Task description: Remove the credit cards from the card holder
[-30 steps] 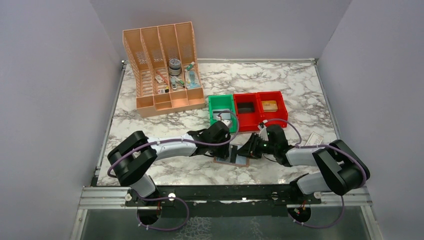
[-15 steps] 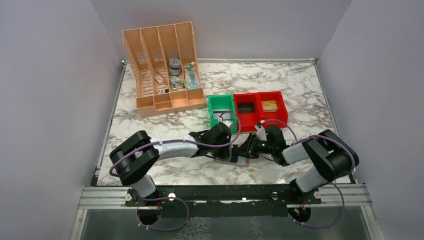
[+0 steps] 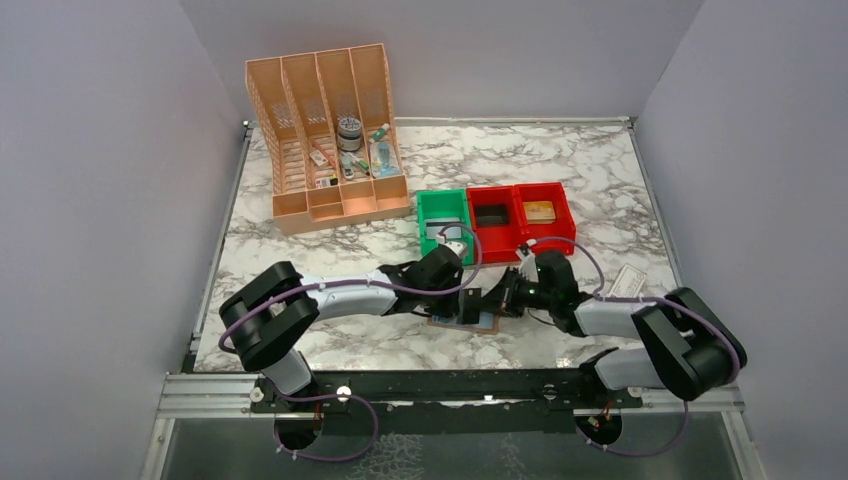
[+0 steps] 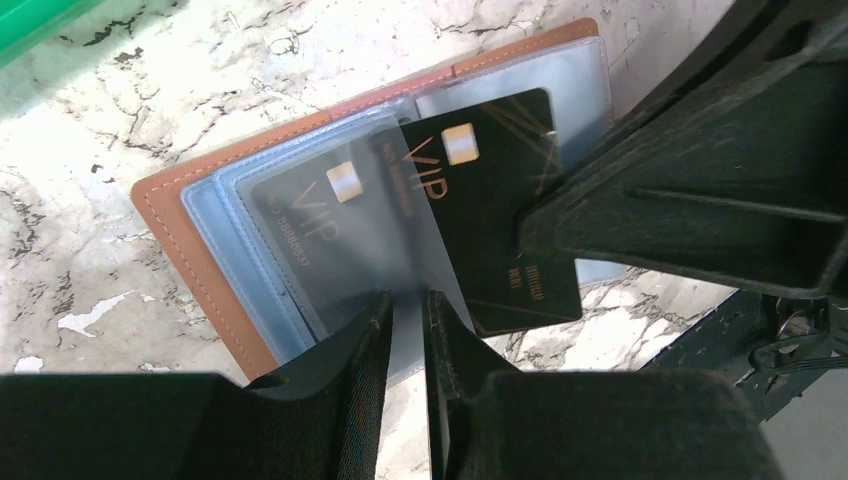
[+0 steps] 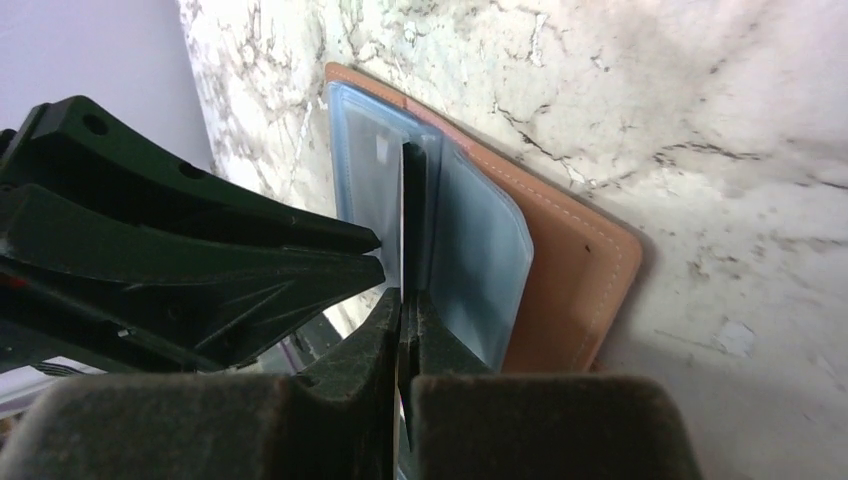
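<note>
The brown card holder [image 4: 170,230] lies open on the marble, its blue-grey sleeves up; it also shows in the top view [image 3: 462,320] and the right wrist view [image 5: 570,270]. My left gripper [image 4: 408,300] is shut on a clear sleeve page at the holder's near edge. My right gripper [image 5: 403,298] is shut on a black VIP credit card [image 4: 500,200], which sticks partly out of its sleeve and shows edge-on in the right wrist view [image 5: 411,200]. A second black card [image 4: 310,215] sits inside a sleeve. The two grippers meet over the holder [image 3: 480,300].
A green bin [image 3: 443,215] and two red bins [image 3: 493,215] stand just behind the holder. A peach file organizer [image 3: 325,130] with small items stands at the back left. A small white item [image 3: 628,277] lies at the right.
The right arm's elbow swung inward and back out. Both grippers stayed at the holder, the right one shifting slightly.
</note>
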